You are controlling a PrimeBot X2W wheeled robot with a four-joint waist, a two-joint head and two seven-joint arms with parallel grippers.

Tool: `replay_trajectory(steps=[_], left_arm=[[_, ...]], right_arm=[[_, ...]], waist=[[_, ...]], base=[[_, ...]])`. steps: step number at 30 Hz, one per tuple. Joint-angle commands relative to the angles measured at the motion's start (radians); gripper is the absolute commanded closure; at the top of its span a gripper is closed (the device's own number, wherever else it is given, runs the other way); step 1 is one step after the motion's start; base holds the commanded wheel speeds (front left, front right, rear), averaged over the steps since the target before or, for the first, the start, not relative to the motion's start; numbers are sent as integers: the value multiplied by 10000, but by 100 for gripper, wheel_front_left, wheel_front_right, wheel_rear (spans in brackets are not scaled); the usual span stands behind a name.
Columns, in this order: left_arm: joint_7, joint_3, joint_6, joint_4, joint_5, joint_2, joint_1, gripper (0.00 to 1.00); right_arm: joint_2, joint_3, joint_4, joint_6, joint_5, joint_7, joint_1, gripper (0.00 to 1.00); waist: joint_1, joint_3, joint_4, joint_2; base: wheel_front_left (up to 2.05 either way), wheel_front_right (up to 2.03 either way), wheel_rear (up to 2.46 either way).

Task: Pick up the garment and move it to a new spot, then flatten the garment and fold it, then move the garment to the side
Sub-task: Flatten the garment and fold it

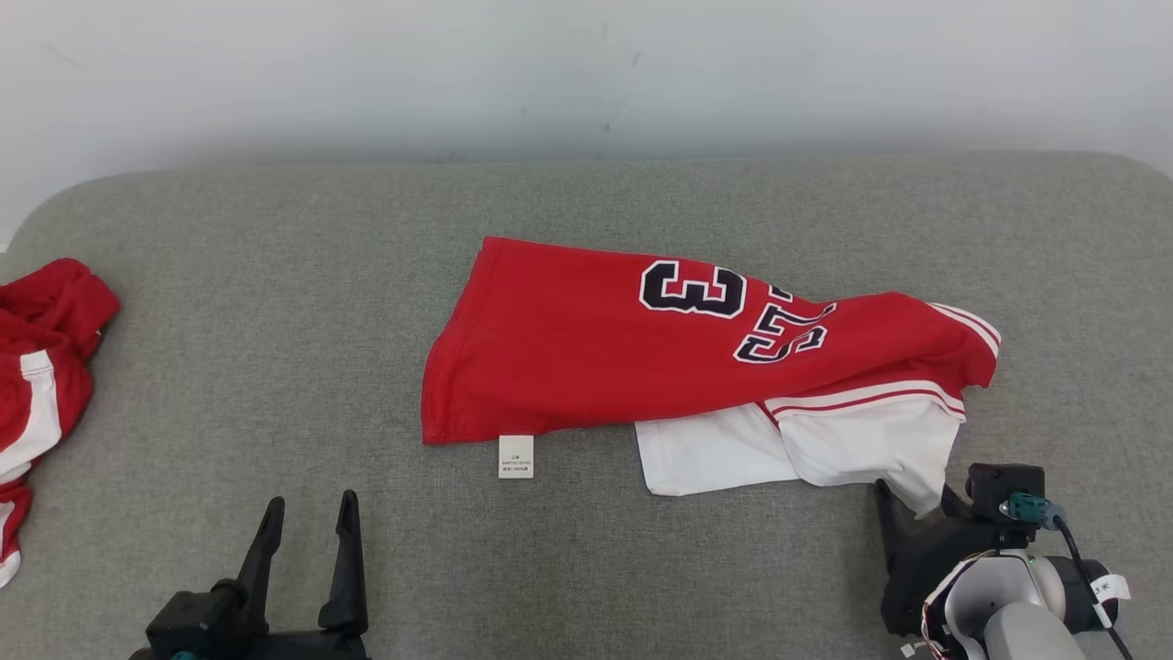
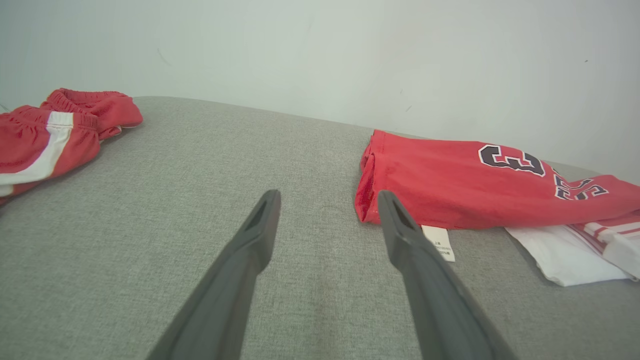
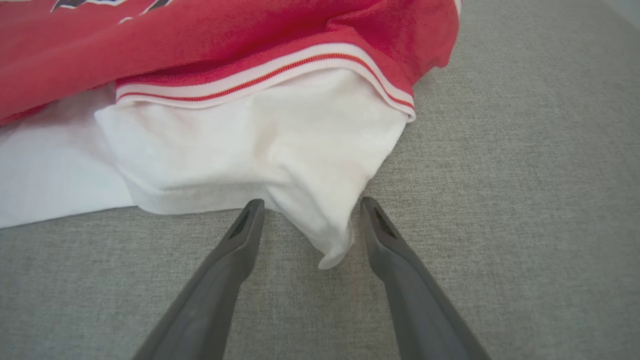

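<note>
The garment (image 1: 596, 357) is a red jersey with dark numbers and white sleeves, lying partly folded in the middle of the grey padded surface (image 1: 257, 302). Its white care label (image 1: 516, 456) sticks out at the near hem. My right gripper (image 1: 916, 500) is open at the garment's near right corner. In the right wrist view the tip of the white sleeve (image 3: 320, 220) hangs between the spread fingers of that gripper (image 3: 311, 201). My left gripper (image 1: 311, 502) stands open and empty, left of the jersey. In the left wrist view that gripper (image 2: 327, 195) points just left of the garment's (image 2: 450, 185) red hem.
A second red and white garment (image 1: 37, 367) lies bunched at the far left edge of the surface, also in the left wrist view (image 2: 50, 135). A pale wall (image 1: 586, 73) runs behind the rounded back edge. Bare grey fabric lies between the two garments.
</note>
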Motion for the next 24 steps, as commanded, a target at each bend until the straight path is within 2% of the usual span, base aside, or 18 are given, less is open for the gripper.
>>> replay_trajectory(steps=[1, 2, 6, 10, 14, 19, 24], left_arm=[[-9, 22, -8, 13, 89, 4, 20, 0], [-9, 27, -5, 21, 84, 4, 44, 0], [-9, 4, 31, 81, 76, 4, 159, 0], [-9, -48, 78, 141, 57, 4, 256, 0], [-9, 33, 111, 132, 23, 3, 461, 0], [-9, 128, 131, 95, -58, 4, 557, 0], [-9, 78, 39, 125, -78, 6, 416, 0]], right_arm=[[-6, 22, 88, -24, 51, -98, -87, 93], [-29, 46, 213, -24, 67, -162, -139, 100], [-165, 167, 385, -24, 149, -738, -182, 100], [-188, 233, -89, -24, 570, -917, 300, 100], [-164, 277, -1572, -24, 1319, -410, 1154, 100], [-279, 271, -3890, -24, 1817, 873, 2454, 100], [-43, -293, -5680, -24, 2293, 1734, 3376, 100]], waist=[[0, -14, 10, 0], [0, -28, 12, 0], [0, -155, 2, 0], [0, -399, -40, 0], [0, -630, -209, 0], [0, -737, -482, 0], [0, -720, -526, 0]], base=[[0, 0, 0], [0, 0, 0], [0, 0, 0], [0, 0, 0], [0, 0, 0], [0, 0, 0], [0, 0, 0]])
